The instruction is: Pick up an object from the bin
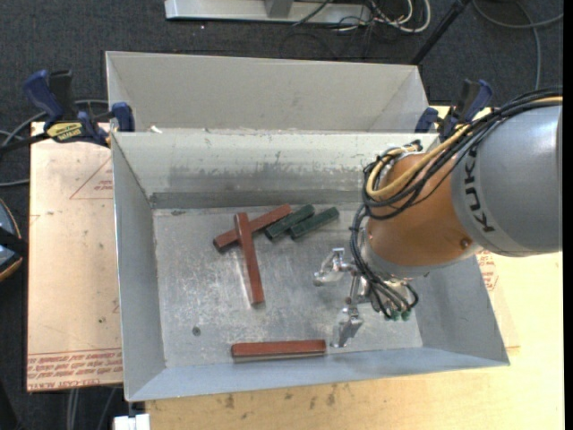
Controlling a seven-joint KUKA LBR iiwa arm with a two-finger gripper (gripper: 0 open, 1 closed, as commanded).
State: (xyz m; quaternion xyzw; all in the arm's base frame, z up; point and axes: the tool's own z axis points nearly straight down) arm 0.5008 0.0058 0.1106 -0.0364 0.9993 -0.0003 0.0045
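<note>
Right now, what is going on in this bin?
A robot arm reaches into the grey bin from the right. Its gripper is low over the floor, open, with nothing between its fingers. One fingertip is close to the right end of a brown stick lying along the front wall. Two crossed brown sticks and some dark green pieces lie further back, apart from it.

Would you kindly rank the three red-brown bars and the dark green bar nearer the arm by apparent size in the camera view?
1. Red-brown bar by the near wall and long red-brown bar mid-bin: alike, unranked.
2. Red-brown bar crossing it.
3. Dark green bar nearer the arm.
</note>
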